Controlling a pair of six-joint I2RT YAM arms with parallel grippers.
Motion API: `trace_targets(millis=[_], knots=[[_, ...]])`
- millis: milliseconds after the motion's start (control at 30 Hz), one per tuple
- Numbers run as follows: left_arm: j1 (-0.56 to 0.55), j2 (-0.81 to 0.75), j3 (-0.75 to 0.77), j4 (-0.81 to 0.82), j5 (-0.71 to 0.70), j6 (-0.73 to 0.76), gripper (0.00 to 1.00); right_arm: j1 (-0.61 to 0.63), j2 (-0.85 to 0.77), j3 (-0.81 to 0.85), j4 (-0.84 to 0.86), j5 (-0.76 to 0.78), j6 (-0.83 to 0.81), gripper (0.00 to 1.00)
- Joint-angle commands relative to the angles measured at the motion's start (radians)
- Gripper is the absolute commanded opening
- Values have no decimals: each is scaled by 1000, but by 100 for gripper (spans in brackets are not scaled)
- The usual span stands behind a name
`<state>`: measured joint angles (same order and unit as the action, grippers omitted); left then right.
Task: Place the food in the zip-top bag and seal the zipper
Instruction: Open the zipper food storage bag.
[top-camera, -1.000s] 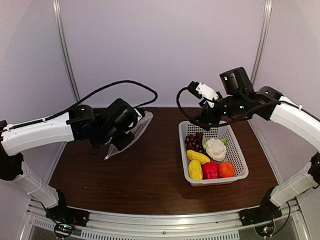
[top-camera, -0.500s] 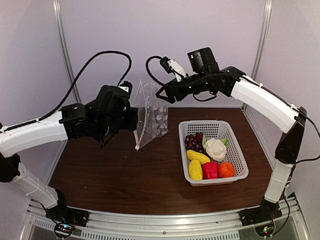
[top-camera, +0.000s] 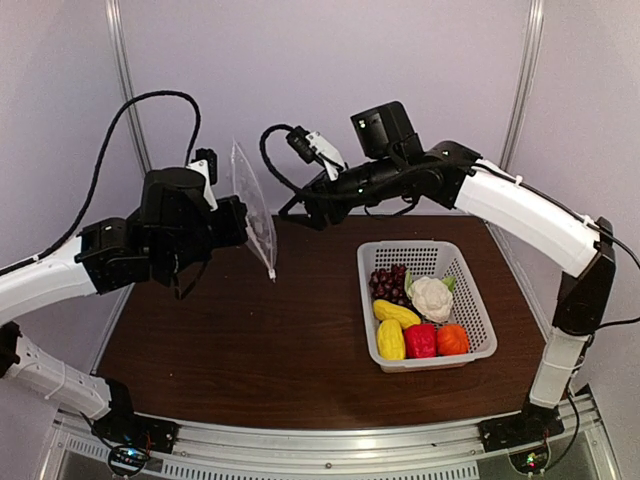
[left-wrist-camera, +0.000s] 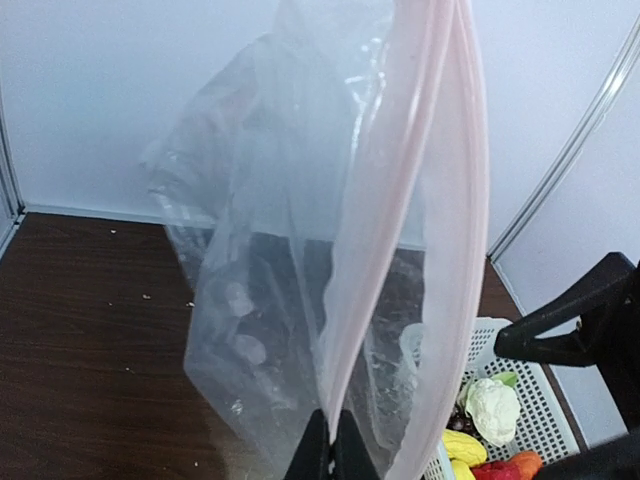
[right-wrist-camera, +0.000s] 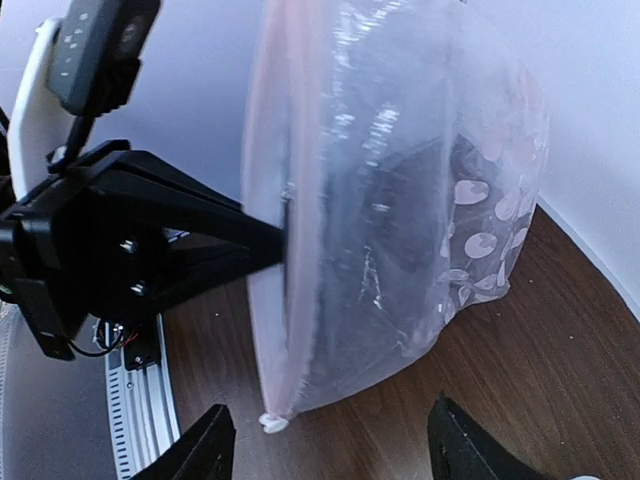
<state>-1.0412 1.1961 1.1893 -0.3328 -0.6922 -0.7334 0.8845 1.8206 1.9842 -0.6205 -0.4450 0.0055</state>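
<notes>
Now: left fingers pinched shut on the zipper; bag hangs above the surface. Right fingers spread wide beside it, empty. Food in basket.

A dark brown wood-grain worktop forms the floor of the cell. A few pale specks are scattered on it toward the far left. On its right half stands a white perforated basket. It is rectangular with mesh-like walls, its long sides run away from the near edge slightly askew, and it sits near the right border and set back from the front. A plain pale lilac back wall rises behind, flanked by two slim metal posts, one on the left and one on the right. A silver slotted rail runs along the near edge below the worktop.
</notes>
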Motion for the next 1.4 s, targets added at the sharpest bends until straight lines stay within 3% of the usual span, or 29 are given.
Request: trace_targets(millis=[0,267,600,667,767,967,1367], knots=[[4,58,-7,92,96,7,0,81,2,28,-3,104,8,68],[3,51,-46,154,119,-1,0,98,46,74,-5,328,60,66],[3,45,-75,171,139,-1,0,98,109,96,-16,397,64,59],[3,42,-81,176,141,-1,0,98,125,107,-23,424,66,54],[3,40,-89,175,139,2,0,99,139,116,-29,498,76,36],[3,30,-98,138,111,-12,0,95,147,120,-42,739,105,11],[3,-9,-116,8,-9,-111,0,70,166,96,-57,840,120,4]])
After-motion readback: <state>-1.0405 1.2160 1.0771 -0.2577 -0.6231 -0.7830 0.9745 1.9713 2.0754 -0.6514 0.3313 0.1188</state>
